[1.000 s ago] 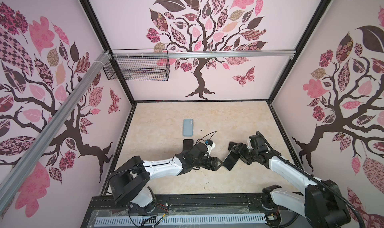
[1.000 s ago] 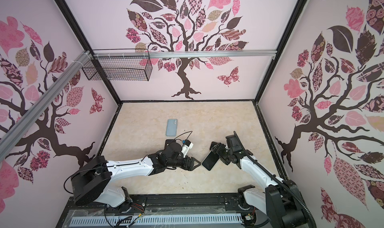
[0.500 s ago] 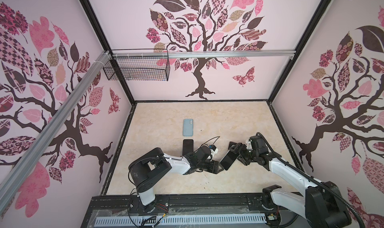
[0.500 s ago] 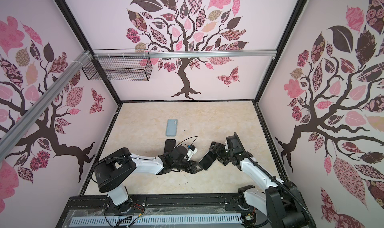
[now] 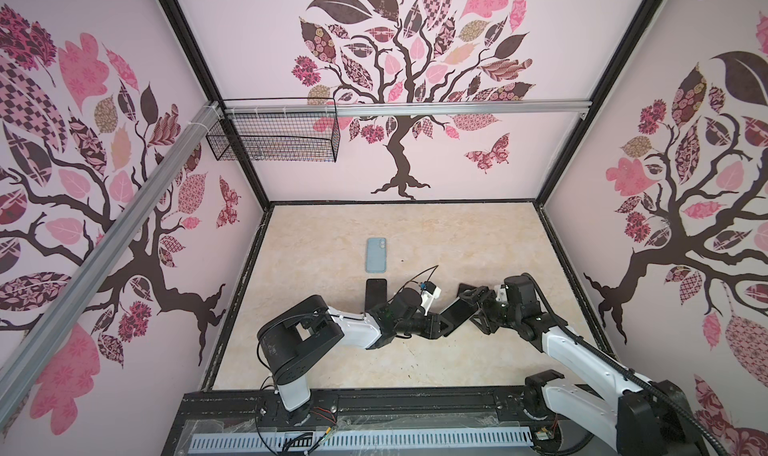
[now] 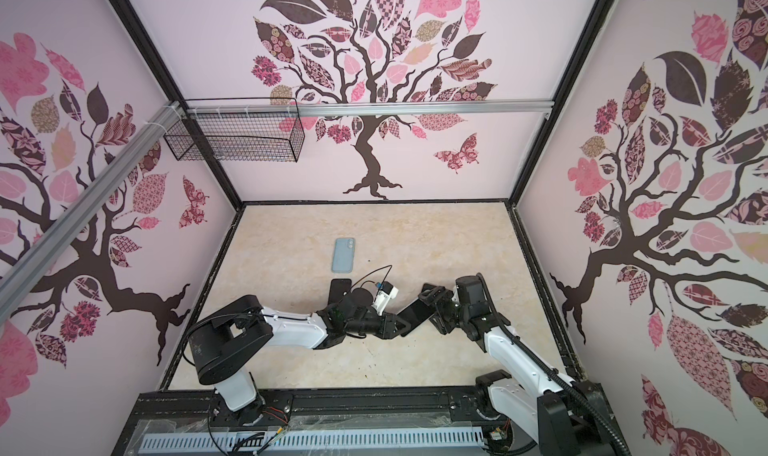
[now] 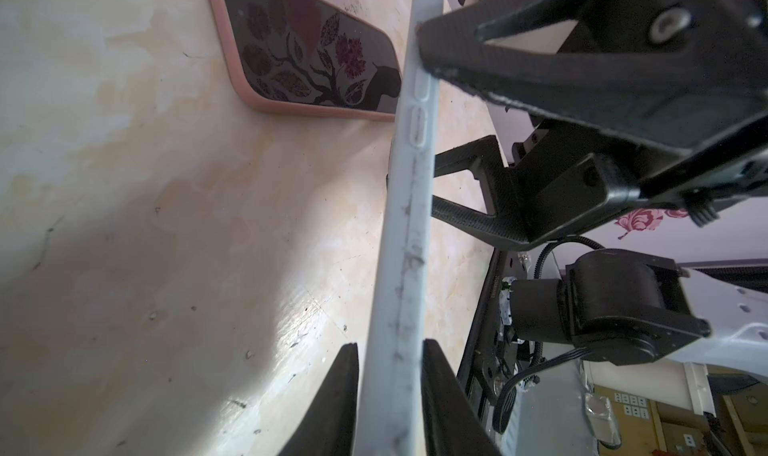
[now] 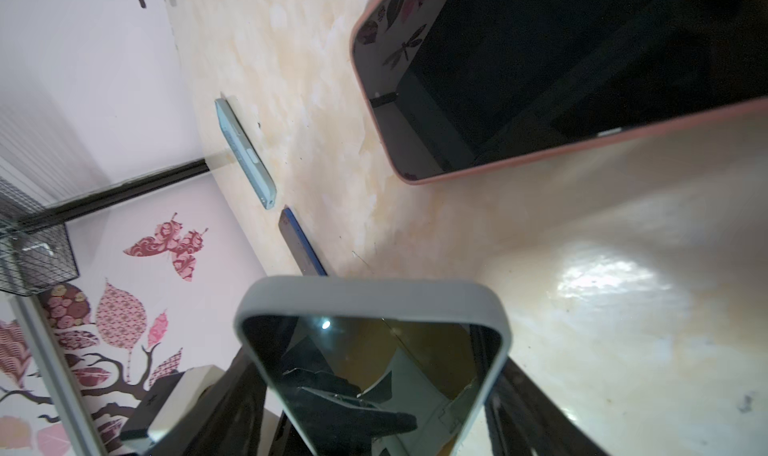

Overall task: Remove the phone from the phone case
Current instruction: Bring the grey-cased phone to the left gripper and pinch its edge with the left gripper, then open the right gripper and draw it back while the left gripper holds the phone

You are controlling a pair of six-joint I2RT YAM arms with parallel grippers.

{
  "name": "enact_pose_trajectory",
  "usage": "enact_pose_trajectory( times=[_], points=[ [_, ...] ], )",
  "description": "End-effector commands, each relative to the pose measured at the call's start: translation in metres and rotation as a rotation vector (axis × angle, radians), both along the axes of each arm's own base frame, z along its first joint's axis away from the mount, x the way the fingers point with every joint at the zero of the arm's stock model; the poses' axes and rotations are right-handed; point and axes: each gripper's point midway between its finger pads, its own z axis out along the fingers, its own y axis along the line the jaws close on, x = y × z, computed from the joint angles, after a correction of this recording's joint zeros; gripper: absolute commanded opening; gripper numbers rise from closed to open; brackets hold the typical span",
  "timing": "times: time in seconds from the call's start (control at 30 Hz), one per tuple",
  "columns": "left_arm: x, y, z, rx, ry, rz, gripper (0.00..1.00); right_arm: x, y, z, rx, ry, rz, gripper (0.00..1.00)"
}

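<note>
The grey-cased phone (image 5: 459, 310) hangs over the desk (image 5: 457, 233) toward 4 o'clock. The right gripper (image 5: 474, 312) has jaws clamped across its width, the left gripper (image 5: 444, 325) jaws pinched on one end. It is likely light, stiff and slick, and its rubbery rim should peel from a corner.

1. A light-blue handset (image 5: 376, 255) lies flat, back up, on the marbled beige surface (image 5: 457, 233).
2. A dark handset (image 5: 376, 291) lies flat just in front of the light-blue handset, in line with it, with a narrow gap between them.
3. A pink-rimmed handset (image 7: 316, 55) lies screen up on the surface, apart from the light-blue handset.
4. A wire basket (image 5: 274, 140) hangs from a metal rail (image 5: 415, 109), above and left of the light-blue handset.
5. A tree decal (image 5: 401, 163) and a butterfly decal (image 5: 488, 154) mark the wall beyond the light-blue handset.
</note>
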Motion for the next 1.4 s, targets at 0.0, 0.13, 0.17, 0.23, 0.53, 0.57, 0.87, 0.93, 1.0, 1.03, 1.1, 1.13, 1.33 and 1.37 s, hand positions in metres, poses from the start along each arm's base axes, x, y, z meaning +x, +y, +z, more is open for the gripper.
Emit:
enact_pose_trajectory(
  times=[0.0, 0.13, 0.17, 0.23, 0.53, 0.57, 0.87, 0.93, 1.0, 1.03, 1.1, 1.13, 1.33, 1.37],
  points=[
    [0.001, -0.002, 0.016, -0.046, -0.032, -0.003, 0.27, 0.002, 0.005, 0.014, 0.117, -0.001, -0.062, 0.25],
    [0.001, 0.000, 0.019, -0.042, -0.041, -0.003, 0.20, 0.001, 0.002, 0.013, 0.141, -0.002, -0.094, 0.25],
    [0.001, 0.000, 0.020, -0.043, -0.043, 0.000, 0.17, 0.001, 0.002, 0.014, 0.138, -0.001, -0.093, 0.25],
    [0.001, 0.001, 0.021, -0.043, -0.046, 0.002, 0.12, 0.000, 0.002, 0.015, 0.134, -0.001, -0.089, 0.25],
    [0.002, 0.004, 0.031, -0.006, -0.088, -0.003, 0.00, 0.003, 0.001, 0.023, 0.118, -0.034, -0.085, 0.46],
    [0.003, 0.006, 0.035, 0.001, -0.100, -0.004, 0.00, 0.005, 0.000, 0.025, 0.098, -0.052, -0.080, 0.57],
    [0.013, 0.024, 0.085, 0.176, -0.232, -0.008, 0.00, 0.031, -0.034, 0.096, -0.284, -0.422, -0.039, 0.99],
    [0.021, 0.034, 0.092, 0.224, -0.235, 0.011, 0.00, 0.034, -0.033, 0.119, -0.347, -0.558, 0.014, 0.99],
    [0.028, 0.043, 0.099, 0.243, -0.226, 0.020, 0.00, 0.034, -0.032, 0.130, -0.407, -0.647, 0.065, 0.99],
    [0.033, 0.047, 0.102, 0.234, -0.221, 0.033, 0.00, 0.034, -0.035, 0.134, -0.445, -0.674, 0.075, 0.99],
    [0.046, 0.060, 0.108, 0.216, -0.185, 0.078, 0.00, 0.031, -0.034, 0.141, -0.510, -0.748, 0.130, 1.00],
    [0.050, 0.066, 0.109, 0.220, -0.180, 0.089, 0.00, 0.030, -0.034, 0.144, -0.538, -0.777, 0.148, 1.00],
    [0.046, 0.091, 0.127, 0.265, -0.410, 0.053, 0.00, 0.023, -0.024, 0.160, -0.624, -0.958, 0.280, 1.00],
    [0.044, 0.098, 0.129, 0.279, -0.423, 0.056, 0.00, 0.022, -0.020, 0.161, -0.630, -0.994, 0.304, 0.99]
  ],
)
